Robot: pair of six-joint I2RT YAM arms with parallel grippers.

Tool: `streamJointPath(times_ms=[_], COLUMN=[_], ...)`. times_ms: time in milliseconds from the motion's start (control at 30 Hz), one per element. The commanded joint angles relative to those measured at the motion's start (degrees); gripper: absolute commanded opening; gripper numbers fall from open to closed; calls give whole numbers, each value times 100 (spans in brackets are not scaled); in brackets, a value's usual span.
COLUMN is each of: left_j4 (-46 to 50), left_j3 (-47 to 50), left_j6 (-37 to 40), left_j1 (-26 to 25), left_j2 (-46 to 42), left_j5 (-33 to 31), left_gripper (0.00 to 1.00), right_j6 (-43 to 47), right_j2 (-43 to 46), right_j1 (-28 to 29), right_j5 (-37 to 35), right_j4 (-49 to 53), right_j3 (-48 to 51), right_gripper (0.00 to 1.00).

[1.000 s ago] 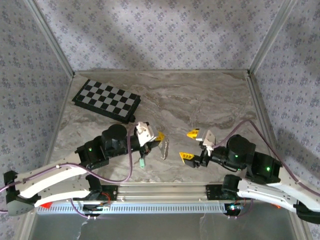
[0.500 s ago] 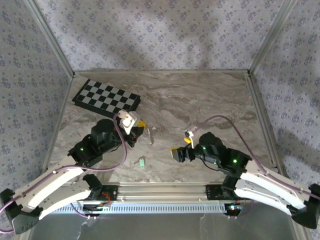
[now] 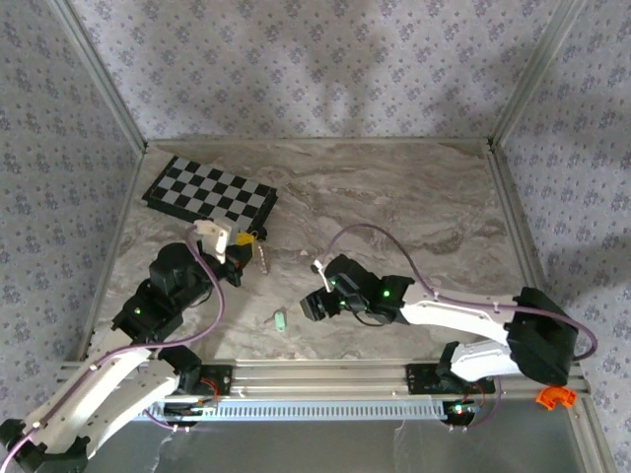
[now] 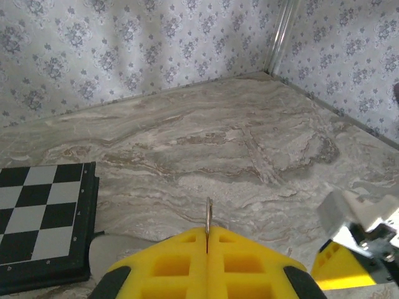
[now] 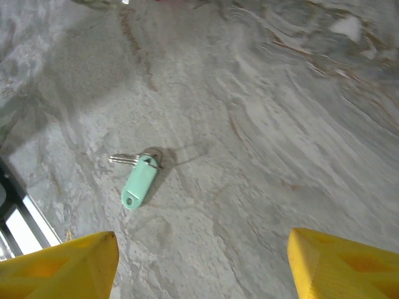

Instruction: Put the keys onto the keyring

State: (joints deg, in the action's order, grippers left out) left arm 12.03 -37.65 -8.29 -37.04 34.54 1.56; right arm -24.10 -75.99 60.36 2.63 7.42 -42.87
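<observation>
Left fingers (image 4: 174, 265) pinch the keyring (image 4: 208, 219), chain (image 3: 262, 254) dangling in the top view; right fingers (image 5: 62, 268) spread above the keys (image 5: 140, 180).

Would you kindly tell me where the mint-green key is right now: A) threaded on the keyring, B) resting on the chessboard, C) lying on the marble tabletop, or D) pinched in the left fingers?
C: the key lies flat on the bare table, apart from the right fingers, which stand open near it.
</observation>
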Motion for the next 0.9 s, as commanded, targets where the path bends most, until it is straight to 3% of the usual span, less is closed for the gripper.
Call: streamJointPath(times_ms=[0,300,700,867], left_j4=[-218,-410,-876,-960], left_j3=[-3,57,258,267], left_j6=[-120,-211,-463,-463], left_j1=[67,392,788,902], left_j2=[-53,56,167,152], left_j5=[199,480,973,1062], left_gripper=[0,0,0,0], right_j6=[777,2567,3272,3416], right_j2=[-375,-1332,-1634,-2073], right_j1=[-161,-370,-856,-975], right_j5=[719,1911,3032,3137], right_j4=[28,494,-1554,-1983], right_j3=[-471,-1121,-140,-134], right_gripper=[70,66,68,70])
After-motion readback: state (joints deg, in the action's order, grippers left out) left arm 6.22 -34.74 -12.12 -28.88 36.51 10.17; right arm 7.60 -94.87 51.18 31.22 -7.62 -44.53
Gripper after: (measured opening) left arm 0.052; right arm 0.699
